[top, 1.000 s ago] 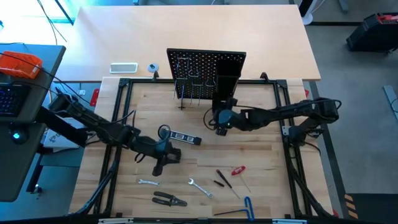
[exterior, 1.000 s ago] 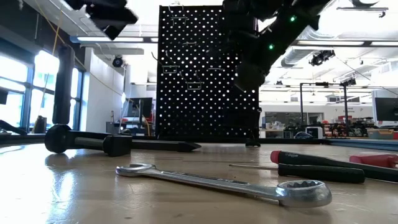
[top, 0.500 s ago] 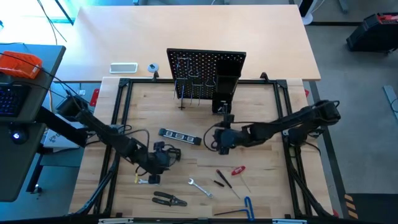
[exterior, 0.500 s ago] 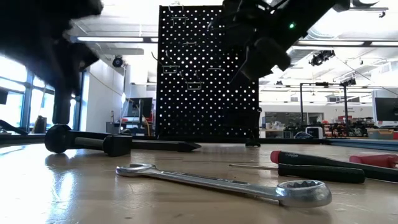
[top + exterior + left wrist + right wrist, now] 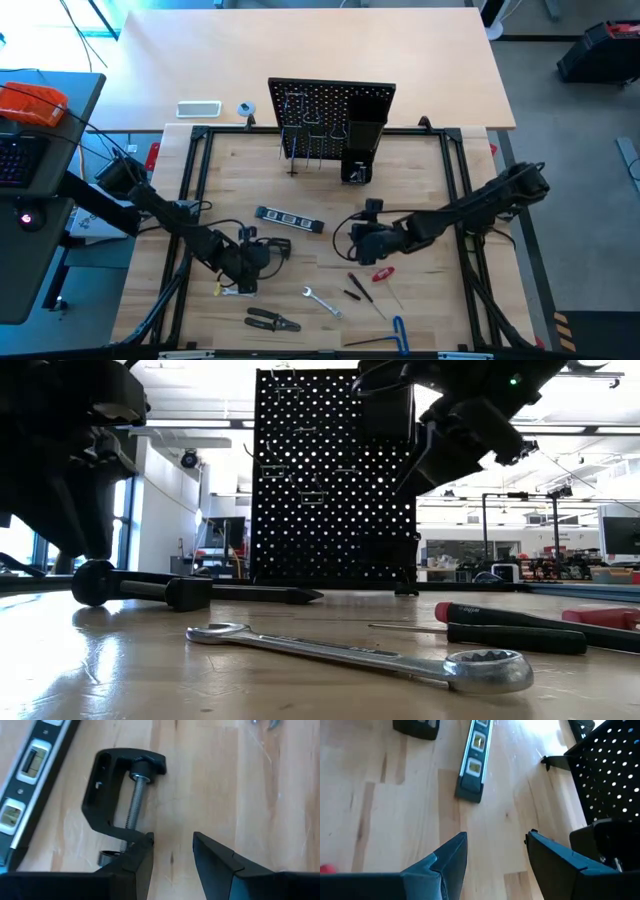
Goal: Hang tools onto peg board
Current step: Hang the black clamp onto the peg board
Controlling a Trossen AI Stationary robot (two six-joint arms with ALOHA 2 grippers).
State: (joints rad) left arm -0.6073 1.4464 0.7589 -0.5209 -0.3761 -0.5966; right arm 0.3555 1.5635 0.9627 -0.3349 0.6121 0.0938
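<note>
Every tool I can make out lies on the table in front of the peg board (image 5: 331,108): level (image 5: 289,219), C-clamp (image 5: 121,800), wrenches, pliers, screwdriver. The left gripper (image 5: 172,851), jaws spread and empty, hovers beside the C-clamp; the right gripper (image 5: 496,851), also spread and empty, hangs near the level, so the hanging appears unstarted.

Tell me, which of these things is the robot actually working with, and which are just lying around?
Part of the job:
peg board
C-clamp
level
wrenches
pliers
red-handled screwdriver
blue-handled hex key

Just lying about:
white case and tape roll on the far table
orange device on the side desk
</note>
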